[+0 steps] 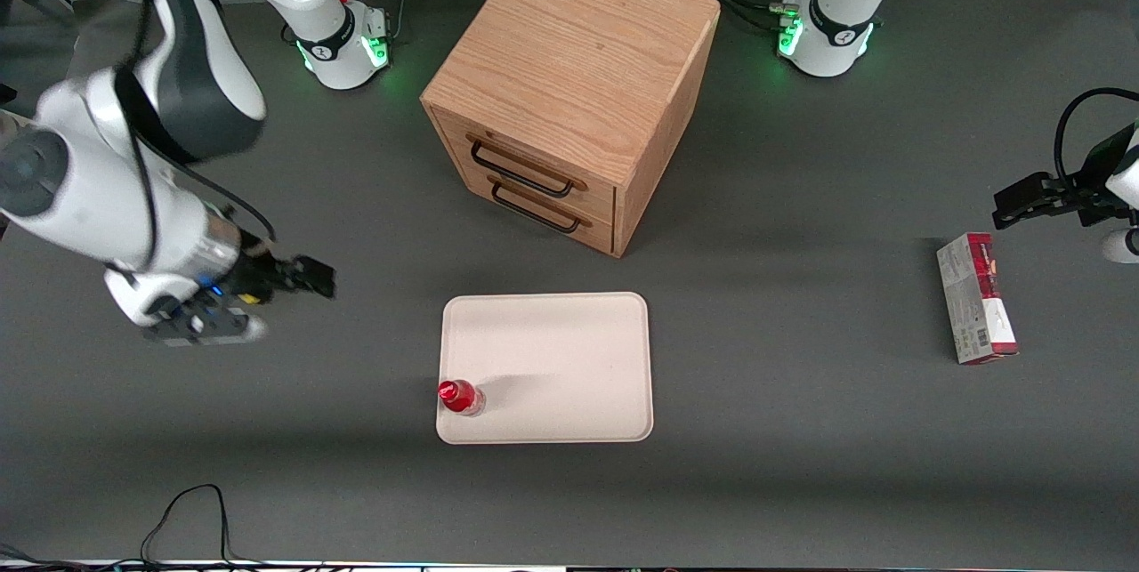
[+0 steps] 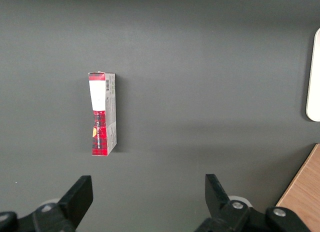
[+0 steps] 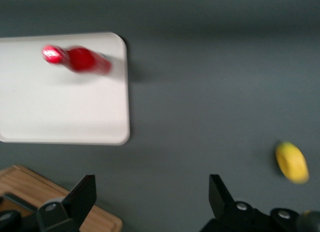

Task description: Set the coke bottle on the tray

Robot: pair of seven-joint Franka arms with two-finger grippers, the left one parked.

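The coke bottle stands upright on the tray, in the corner nearest the front camera toward the working arm's end. It also shows in the right wrist view on the tray. My gripper is open and empty, held above the bare table, apart from the tray and farther from the front camera than the bottle. In the right wrist view the gripper has its jaws wide apart over grey table.
A wooden drawer box with two black handles stands farther from the front camera than the tray. A red-and-grey carton lies toward the parked arm's end. A yellow lemon-like object lies on the table near my gripper.
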